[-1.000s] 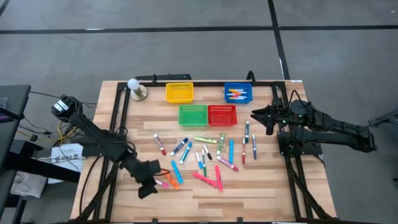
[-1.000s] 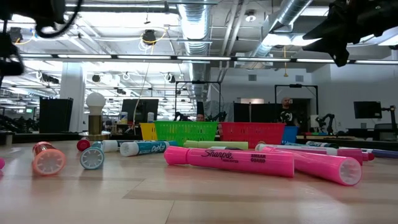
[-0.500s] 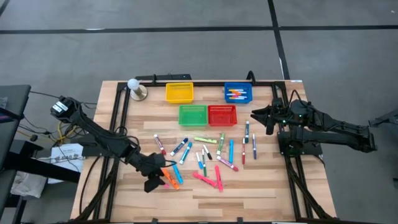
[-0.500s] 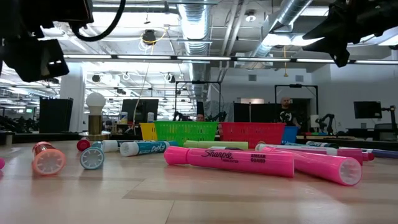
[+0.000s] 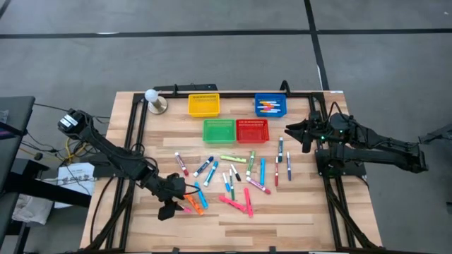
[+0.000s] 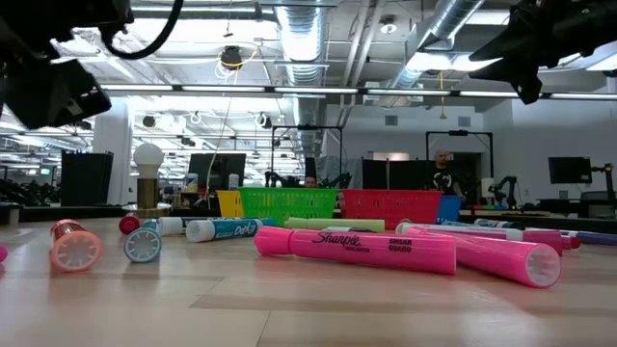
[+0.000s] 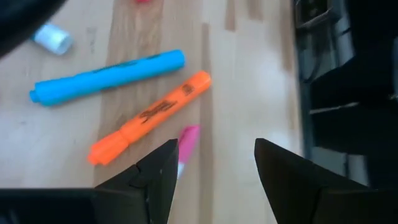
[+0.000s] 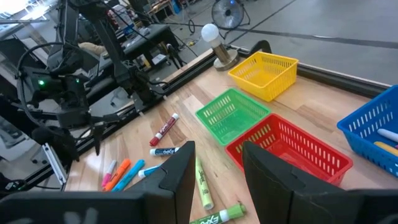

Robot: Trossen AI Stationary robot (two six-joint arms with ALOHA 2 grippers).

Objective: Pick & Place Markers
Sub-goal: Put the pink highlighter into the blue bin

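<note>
Several markers [image 5: 233,176] in pink, orange, blue, green and red lie flat and scattered on the wooden table. My left gripper [image 5: 169,204] hovers open at the near left of the scatter, pointing steeply down. In the left wrist view a short pink marker [image 7: 186,140] lies just ahead of the gripper [image 7: 214,168], with an orange marker [image 7: 149,117] and a blue marker [image 7: 109,76] beyond it. My right gripper [image 5: 291,130] waits open in the air at the table's right [image 8: 217,168], touching nothing.
Four mesh baskets stand at the far side: yellow [image 5: 203,104], blue [image 5: 270,106] with markers in it, green [image 5: 219,130] and red [image 5: 252,130]. A white bulb on a stand [image 5: 153,99] is at the far left. Black rails [image 5: 134,162] run along both table sides.
My left gripper has rolled about the line it points along while staying over the pink, orange and blue markers at the near left. Its fingers stay apart. No marker has moved.
</note>
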